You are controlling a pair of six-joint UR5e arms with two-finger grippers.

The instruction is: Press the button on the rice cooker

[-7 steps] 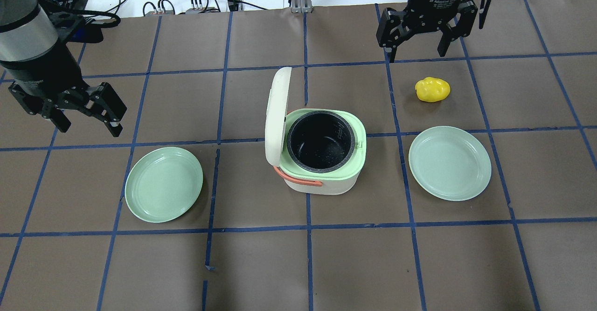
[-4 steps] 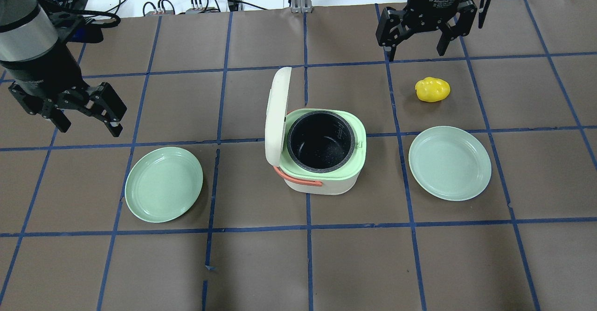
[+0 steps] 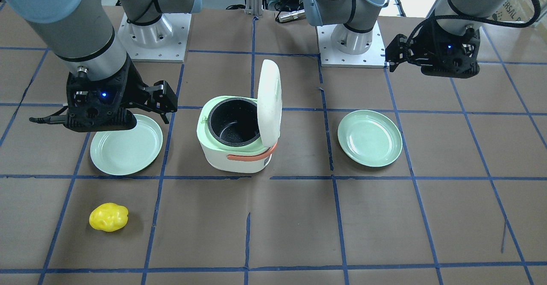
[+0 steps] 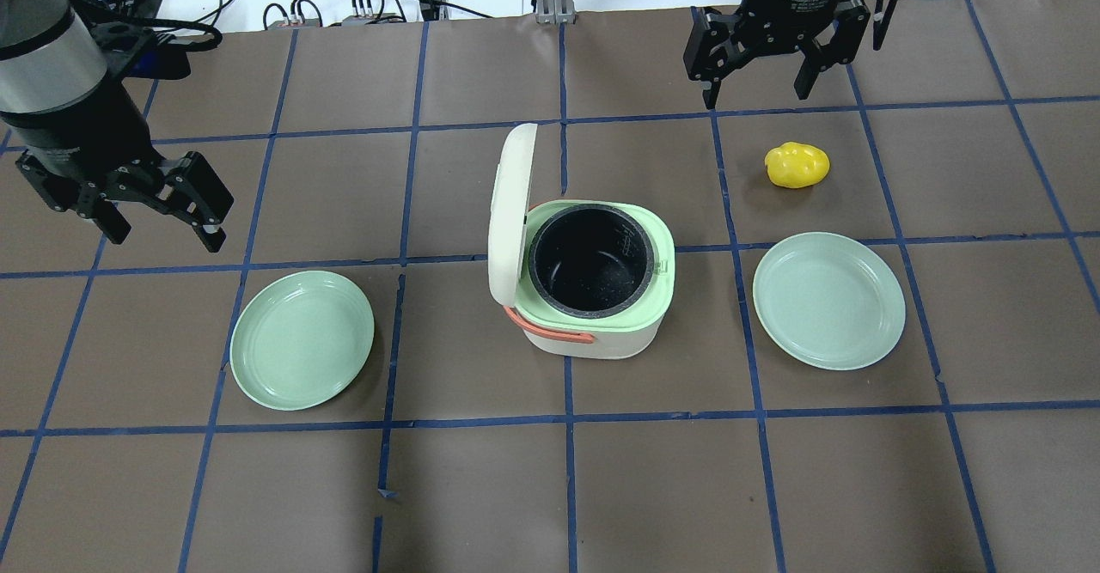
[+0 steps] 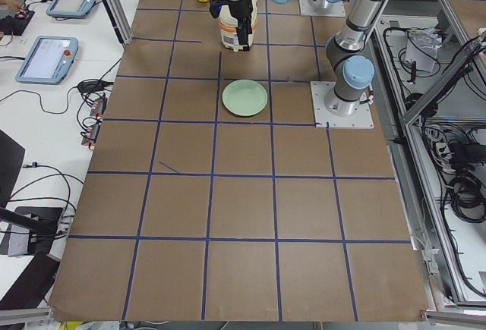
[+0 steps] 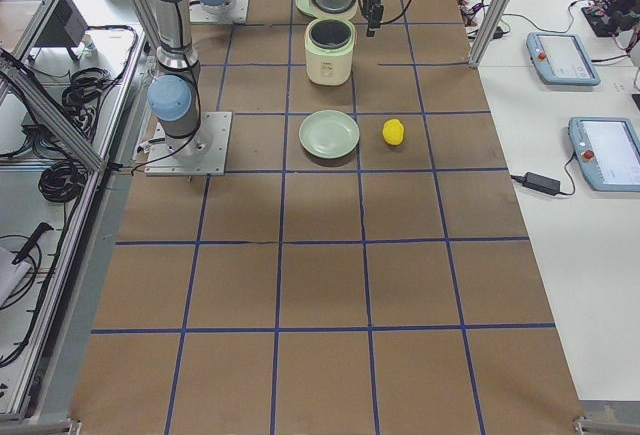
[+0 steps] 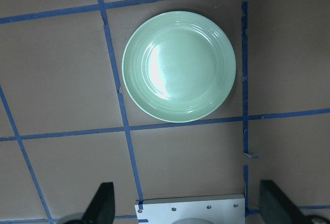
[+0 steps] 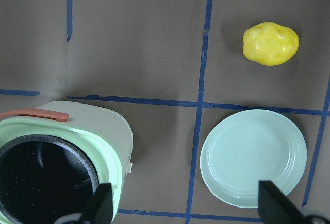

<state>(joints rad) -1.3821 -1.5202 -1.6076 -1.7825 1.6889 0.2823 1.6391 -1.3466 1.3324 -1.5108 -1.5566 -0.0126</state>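
The rice cooker (image 4: pixel 601 332) stands mid-table, white with a green rim, a black inner pot and an orange handle. Its lid (image 4: pixel 511 212) stands open and upright. It also shows in the front view (image 3: pixel 233 157) and the right wrist view (image 8: pixel 103 126). A small tab (image 8: pixel 130 167) sticks out of its side; I cannot make out a button. My left gripper (image 4: pixel 163 234) is open and empty, far left of the cooker. My right gripper (image 4: pixel 756 92) is open and empty, high near the far edge, right of the cooker.
A green plate (image 4: pixel 301 339) lies left of the cooker and shows in the left wrist view (image 7: pixel 179 65). A second green plate (image 4: pixel 829 301) lies to its right. A yellow lumpy object (image 4: pixel 797 165) lies beyond that plate. Cables lie past the far edge.
My right gripper has barely moved. The left arm, the cooker and the plates have not moved.
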